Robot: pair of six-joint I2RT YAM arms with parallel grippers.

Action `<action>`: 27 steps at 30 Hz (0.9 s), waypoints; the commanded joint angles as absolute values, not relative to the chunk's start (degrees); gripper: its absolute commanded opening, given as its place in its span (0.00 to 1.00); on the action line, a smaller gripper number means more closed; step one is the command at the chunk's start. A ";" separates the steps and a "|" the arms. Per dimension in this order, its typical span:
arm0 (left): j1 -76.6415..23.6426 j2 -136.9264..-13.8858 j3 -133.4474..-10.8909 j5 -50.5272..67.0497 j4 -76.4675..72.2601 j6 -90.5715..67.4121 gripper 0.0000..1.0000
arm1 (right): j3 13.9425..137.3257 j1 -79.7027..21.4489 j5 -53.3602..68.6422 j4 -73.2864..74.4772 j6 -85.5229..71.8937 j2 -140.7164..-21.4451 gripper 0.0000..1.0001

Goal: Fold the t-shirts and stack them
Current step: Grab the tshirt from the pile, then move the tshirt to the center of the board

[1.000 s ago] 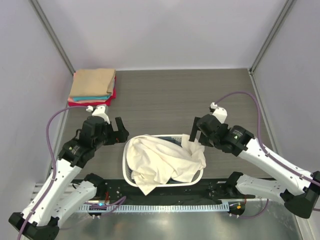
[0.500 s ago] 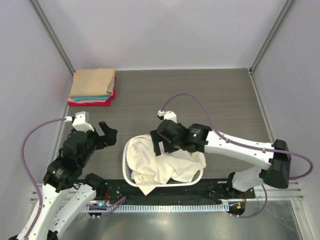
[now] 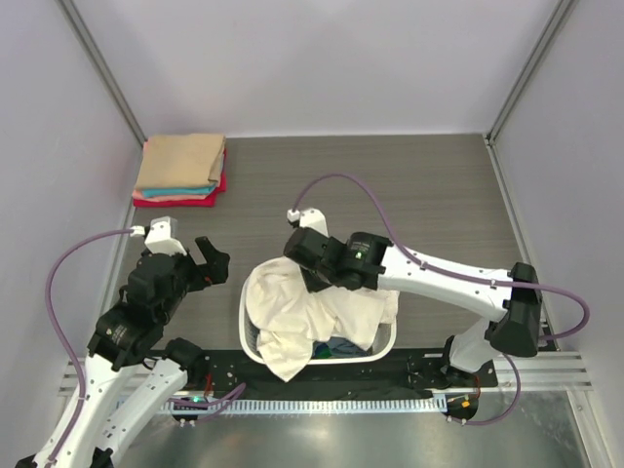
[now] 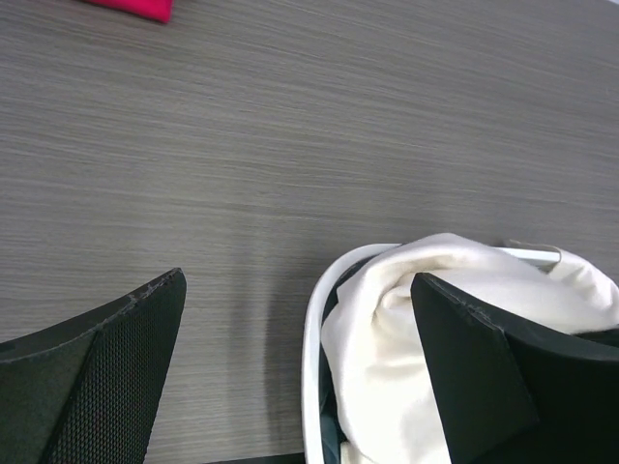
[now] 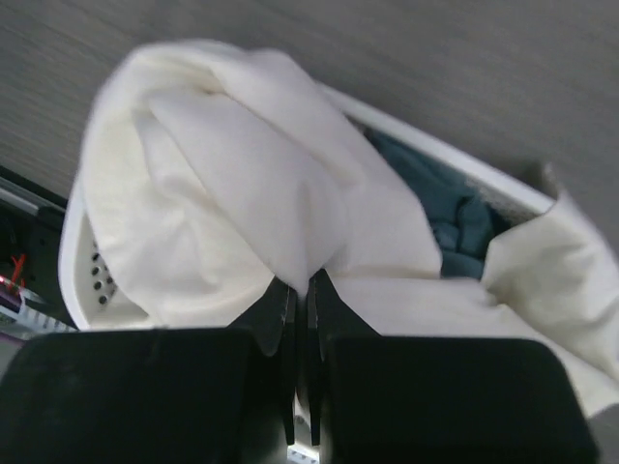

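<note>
The cream-white t-shirt [image 5: 242,164] fills the basket [image 4: 311,338] and hides most of a dark teal cloth [image 5: 453,217] under it. The right gripper [image 5: 299,282] pinches a cream fold, its jaws nearly closed. The left gripper [image 3: 209,259] hovers wide open beside the basket.

Your top camera looks down from high over the whole table [image 3: 390,185]; both wrist cameras sit close, sharing the basket [image 4: 311,338] and cream shirt [image 4: 435,280].
</note>
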State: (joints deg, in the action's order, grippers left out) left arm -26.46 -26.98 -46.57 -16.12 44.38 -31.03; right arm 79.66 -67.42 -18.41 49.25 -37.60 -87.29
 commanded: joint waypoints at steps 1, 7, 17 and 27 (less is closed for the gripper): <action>-26.54 -26.89 -46.50 -17.31 42.36 -30.59 1.00 | 96.69 -67.59 -31.86 54.04 -31.23 -89.19 0.01; -26.46 -26.90 -46.67 -17.14 42.63 -30.23 1.00 | 139.96 -62.25 -42.70 61.96 -17.86 -99.21 0.01; -26.46 -27.51 -46.58 -16.97 42.89 -30.06 1.00 | 114.29 -37.66 -31.84 45.53 -17.04 -96.33 0.77; -26.46 -33.04 -45.88 -11.00 42.10 -29.00 1.00 | 80.79 -31.73 -23.21 43.07 -26.54 -88.17 1.00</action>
State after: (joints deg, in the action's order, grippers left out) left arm -26.46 -30.59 -46.54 -14.20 44.34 -30.55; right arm 81.47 -30.76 -25.85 46.94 -23.38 -98.89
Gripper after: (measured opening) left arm 0.996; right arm 0.995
